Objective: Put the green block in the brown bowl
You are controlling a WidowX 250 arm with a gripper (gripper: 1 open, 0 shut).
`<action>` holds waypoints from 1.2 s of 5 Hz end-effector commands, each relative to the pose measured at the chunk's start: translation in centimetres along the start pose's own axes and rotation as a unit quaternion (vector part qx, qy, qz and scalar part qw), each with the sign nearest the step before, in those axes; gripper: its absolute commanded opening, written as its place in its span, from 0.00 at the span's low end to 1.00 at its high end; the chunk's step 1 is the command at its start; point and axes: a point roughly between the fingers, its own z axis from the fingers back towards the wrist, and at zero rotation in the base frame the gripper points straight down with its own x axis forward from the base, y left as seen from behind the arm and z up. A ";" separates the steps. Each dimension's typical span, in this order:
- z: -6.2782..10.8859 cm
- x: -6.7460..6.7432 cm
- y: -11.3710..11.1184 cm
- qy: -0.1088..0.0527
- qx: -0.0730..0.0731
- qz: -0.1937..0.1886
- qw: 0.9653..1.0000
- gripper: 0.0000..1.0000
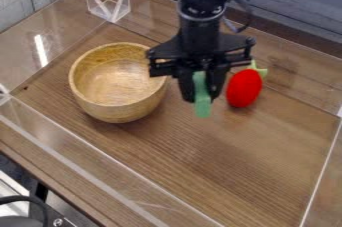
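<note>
Start at the left of the view, where your target sits: the brown bowl (118,81) rests on the desk (201,181), a round, light wooden bowl with a thick rim and visible grain, open and with nothing in it that you can see. Just to its right, at about three o'clock from the bowl's centre, the tool (201,79) hangs pointing straight down with its fingers clamped together on the green block (202,95). The block is gripped across its length, so it lies roughly level between the fingers, clear of the desk and just beside the bowl's near-right rim without touching it. To do this step well, carry the block toward nine o'clock until it is over the middle of the bowl, not over the rim. Because the block sticks out lengthwise through the fingers, keep its ends above the rim as you cross, or it will likely catch the wall and twist in the grip. Once centred, lower a little and then let go, so that it lands inside and does not bounce out. As for the block itself, it is a long, thin, flat bar, light green, and looks about as long as the bowl's hollow is wide, so a central drop matters. Further right, at three o'clock from the tool, a red strawberry-shaped object (243,86) lies on the desk; leave it alone.
</note>
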 end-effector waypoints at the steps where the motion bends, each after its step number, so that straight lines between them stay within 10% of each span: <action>1: 1.9 1.1 -1.3 -0.014 -0.025 -0.025 0.999 0.00; 6: 3.5 3.5 0.6 -0.031 -0.024 0.022 0.999 0.00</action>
